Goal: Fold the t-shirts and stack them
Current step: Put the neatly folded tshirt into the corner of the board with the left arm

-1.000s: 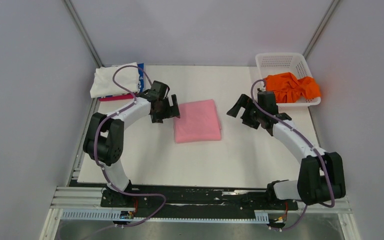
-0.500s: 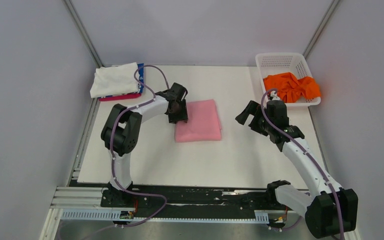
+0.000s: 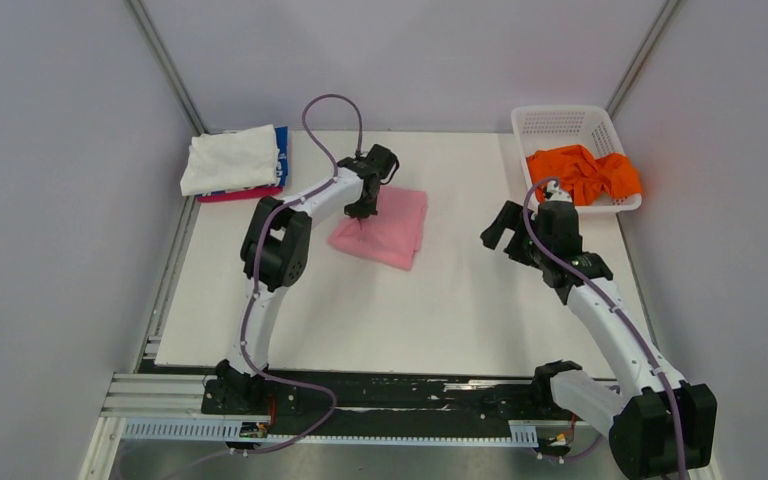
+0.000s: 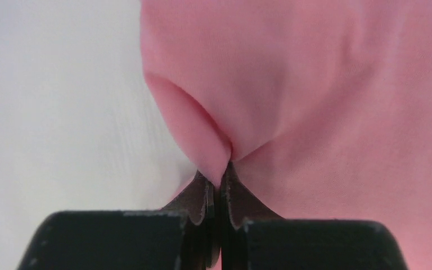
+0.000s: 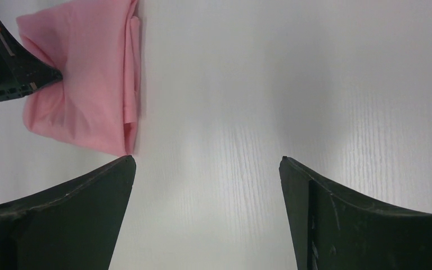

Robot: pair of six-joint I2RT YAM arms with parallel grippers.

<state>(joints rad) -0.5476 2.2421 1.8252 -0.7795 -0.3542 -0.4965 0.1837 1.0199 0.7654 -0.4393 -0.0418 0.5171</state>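
Observation:
A folded light pink t-shirt point(image 3: 390, 232) lies mid-table, turned askew, and fills the left wrist view point(image 4: 326, 101). My left gripper point(image 3: 362, 210) is shut on the pink t-shirt's left edge, a pinched fold of cloth rising from between its fingertips point(image 4: 221, 179). My right gripper point(image 3: 508, 228) hangs open over bare table to the right of the shirt, nothing between its fingers point(image 5: 90, 191); the pink t-shirt point(image 5: 84, 84) shows at that view's upper left. A stack of white point(image 3: 228, 160), blue and magenta t-shirts sits at the back left. An orange t-shirt point(image 3: 582, 172) lies crumpled in the basket.
The white lattice basket point(image 3: 560, 124) stands at the table's back right corner. The white table point(image 3: 460, 310) ends at a metal rail along the near edge, where both arm bases are bolted. Grey walls close in on both sides.
My left gripper moved in onto the pink t-shirt's left edge, shut on it and dragged it back, turning it askew. The right arm drew back slightly, still open.

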